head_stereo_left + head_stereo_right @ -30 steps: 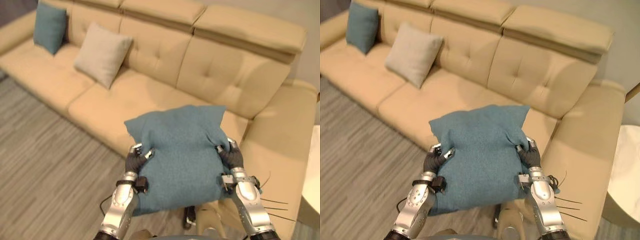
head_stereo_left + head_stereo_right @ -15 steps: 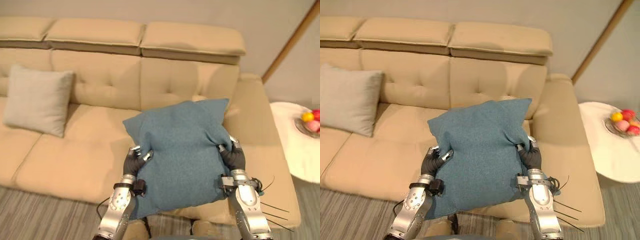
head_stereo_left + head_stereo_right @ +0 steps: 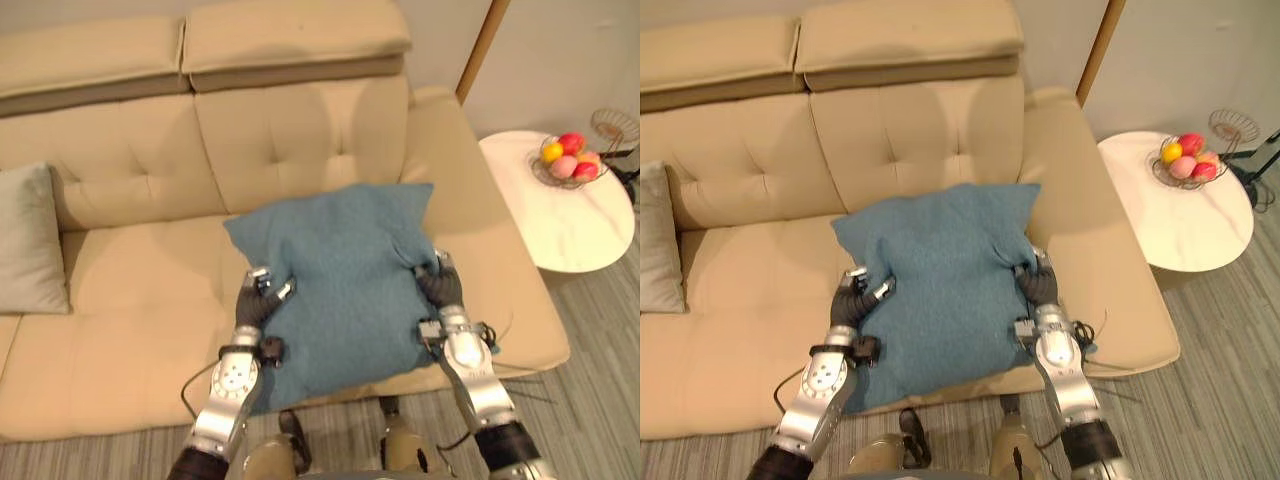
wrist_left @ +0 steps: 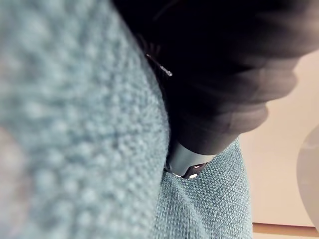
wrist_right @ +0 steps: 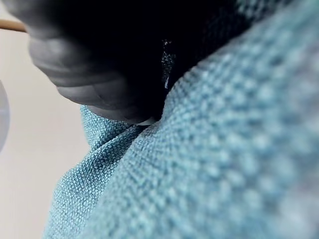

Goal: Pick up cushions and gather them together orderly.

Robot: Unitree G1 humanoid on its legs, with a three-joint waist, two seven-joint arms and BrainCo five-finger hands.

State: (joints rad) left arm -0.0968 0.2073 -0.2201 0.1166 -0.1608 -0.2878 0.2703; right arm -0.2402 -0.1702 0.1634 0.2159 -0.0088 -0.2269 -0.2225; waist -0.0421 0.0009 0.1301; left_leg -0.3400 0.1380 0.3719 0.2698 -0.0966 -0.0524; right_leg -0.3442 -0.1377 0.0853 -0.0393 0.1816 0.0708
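Note:
I hold a teal cushion (image 3: 340, 280) up between both hands, over the right end of the beige sofa (image 3: 300, 130). My left hand (image 3: 258, 303) pinches its left edge and my right hand (image 3: 438, 288) pinches its right edge, fingers curled into the cloth. The same teal weave (image 4: 75, 124) presses close against the left hand in the left wrist view, and the cushion cloth (image 5: 209, 149) does so against the right hand in the right wrist view. A light grey cushion (image 3: 25, 240) leans against the sofa back at the far left.
A round white side table (image 3: 560, 205) stands right of the sofa arm, with a wire bowl of fruit (image 3: 567, 160) on it. A wooden pole rises behind the sofa's right end. Grey striped floor (image 3: 600, 330) lies in front.
The camera has swung to the right: the rest of the side table and the fruit bowl have come into view. The teal cushion stays held between both hands.

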